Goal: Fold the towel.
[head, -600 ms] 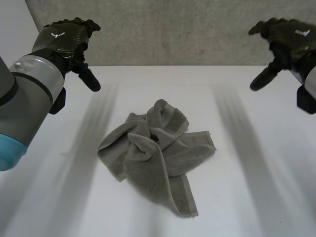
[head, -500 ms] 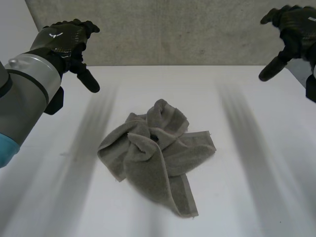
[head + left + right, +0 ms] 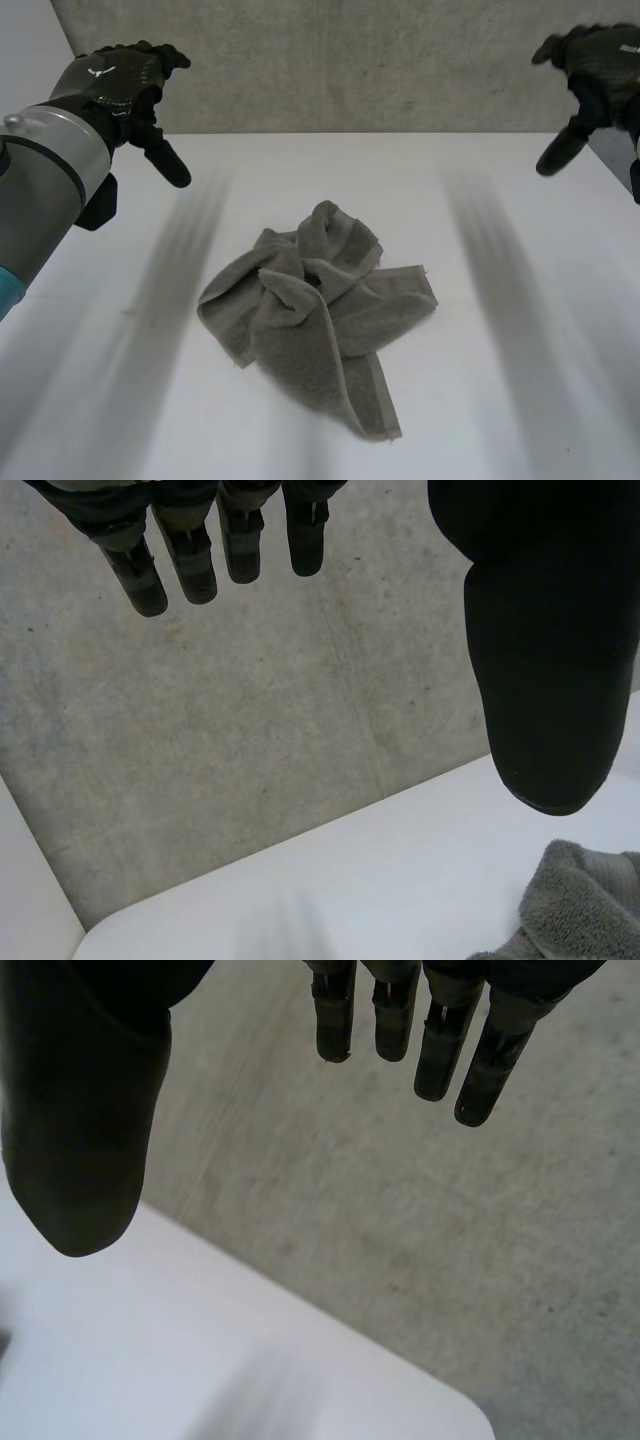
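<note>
A grey towel lies crumpled in a heap in the middle of the white table, with one corner trailing toward the front. My left hand hovers high over the far left of the table, fingers straight and spread, holding nothing. My right hand hovers at the far right, likewise open and empty. Both are well away from the towel. In the left wrist view the straight fingers and thumb frame a bit of the towel lying beyond the thumb. The right wrist view has straight fingers over the table's far edge.
A grey concrete wall stands behind the table's far edge. Bare white tabletop lies all around the towel, left, right and front.
Both hands have drifted outward, the left toward the left side and the right toward the right side. The towel has not moved.
</note>
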Controlling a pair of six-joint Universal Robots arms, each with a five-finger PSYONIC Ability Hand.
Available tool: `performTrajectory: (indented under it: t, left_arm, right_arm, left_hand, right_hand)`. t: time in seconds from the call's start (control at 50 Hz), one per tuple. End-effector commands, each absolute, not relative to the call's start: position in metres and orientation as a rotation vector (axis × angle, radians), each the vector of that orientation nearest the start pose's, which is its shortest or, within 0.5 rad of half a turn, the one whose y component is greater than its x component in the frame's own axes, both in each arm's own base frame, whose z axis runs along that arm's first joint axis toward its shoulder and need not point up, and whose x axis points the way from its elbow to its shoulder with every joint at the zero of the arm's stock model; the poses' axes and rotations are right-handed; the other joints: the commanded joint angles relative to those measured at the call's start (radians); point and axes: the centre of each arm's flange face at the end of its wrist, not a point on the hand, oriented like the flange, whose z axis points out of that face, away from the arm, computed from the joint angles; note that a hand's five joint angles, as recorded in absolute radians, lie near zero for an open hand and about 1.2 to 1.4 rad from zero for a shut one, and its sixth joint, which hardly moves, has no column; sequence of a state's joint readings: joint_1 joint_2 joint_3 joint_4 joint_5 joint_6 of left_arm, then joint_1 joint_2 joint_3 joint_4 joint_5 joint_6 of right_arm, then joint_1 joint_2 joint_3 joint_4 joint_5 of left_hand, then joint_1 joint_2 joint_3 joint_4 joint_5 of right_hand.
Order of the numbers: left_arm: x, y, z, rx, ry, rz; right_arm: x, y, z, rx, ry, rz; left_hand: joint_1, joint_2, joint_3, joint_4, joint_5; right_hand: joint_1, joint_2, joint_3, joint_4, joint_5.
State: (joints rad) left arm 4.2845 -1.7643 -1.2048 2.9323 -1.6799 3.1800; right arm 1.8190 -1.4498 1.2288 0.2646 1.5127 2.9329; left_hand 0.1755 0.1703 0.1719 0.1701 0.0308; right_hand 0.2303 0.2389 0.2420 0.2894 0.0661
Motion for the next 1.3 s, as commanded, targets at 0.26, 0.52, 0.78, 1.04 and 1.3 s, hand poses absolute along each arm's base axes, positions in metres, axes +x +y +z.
performTrajectory:
  t: [0.26, 0.52, 0.78, 1.04, 1.3]
  left_arm:
    - [-0.244, -0.307, 0.227, 0.631, 2.724, -1.904]
    - [-0.248, -0.311, 0.164, 0.867, 2.678, -1.761]
    - [-0.257, -0.322, 0.124, 0.949, 2.591, -1.804]
    - [-0.272, -0.322, 0.116, 0.991, 2.553, -1.873]
    - [-0.289, -0.341, 0.155, 0.989, 2.401, -2.075]
  right_arm:
    - [0.251, -0.227, 0.247, -0.801, 2.33, -1.355]
    - [0.292, -0.187, 0.18, -0.694, 2.263, -1.093]
    - [0.322, -0.187, 0.144, -0.611, 2.261, -1.094]
    - [0.345, -0.184, 0.133, -0.555, 2.257, -1.09]
    - [0.36, -0.211, 0.149, -0.493, 2.203, -1.207]
  left_hand:
    - [0.044, 0.049, 0.047, 0.049, 0.014]
    - [0.053, 0.058, 0.056, 0.058, 0.023]
    - [0.243, 0.248, 0.247, 0.249, 0.213]
    - [0.736, 0.741, 0.74, 0.741, 0.706]
    - [1.221, 1.226, 1.224, 1.226, 1.191]
  right_hand:
    - [-0.056, -0.064, -0.067, -0.115, -0.066]
    - [-0.056, -0.064, -0.067, -0.115, -0.066]
    - [-0.043, -0.051, -0.054, -0.102, -0.053]
    - [0.332, 0.323, 0.32, 0.273, 0.322]
    - [1.166, 1.157, 1.154, 1.107, 1.156]
